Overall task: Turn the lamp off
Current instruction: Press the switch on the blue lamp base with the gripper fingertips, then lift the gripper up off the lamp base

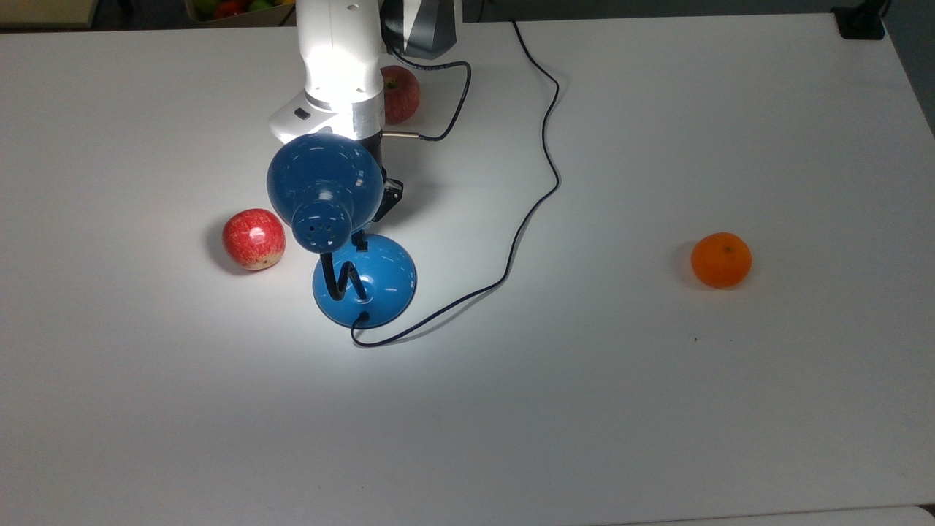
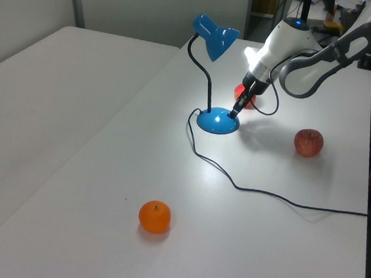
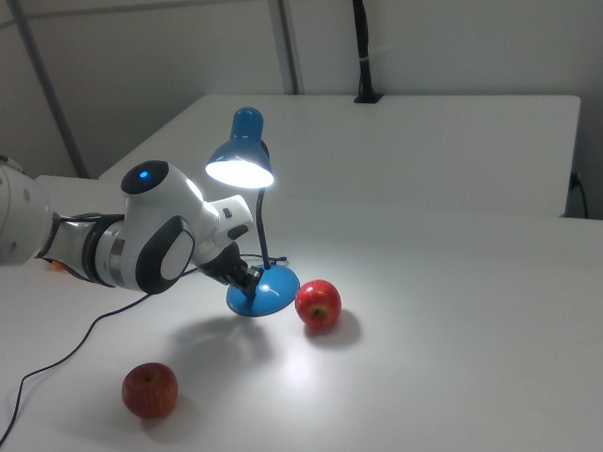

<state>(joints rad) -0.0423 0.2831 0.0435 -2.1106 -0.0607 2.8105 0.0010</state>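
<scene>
The white surface [image 1: 657, 409] carried the lit lamp [image 1: 364, 279] on its round base. Two red apples [image 1: 253, 238] [image 1: 398, 93], an orange [image 1: 721, 259] and a black cord [image 1: 537, 197] also lay on it.

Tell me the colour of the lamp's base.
The lamp's base is glossy blue, clearest in the top view.

Looks like a lab: I'm bolted at a plain white table [image 1: 657, 438] (second one alongside [image 2: 51, 100]), bare grey partition walls [image 3: 423, 30], staged fruit.
</scene>
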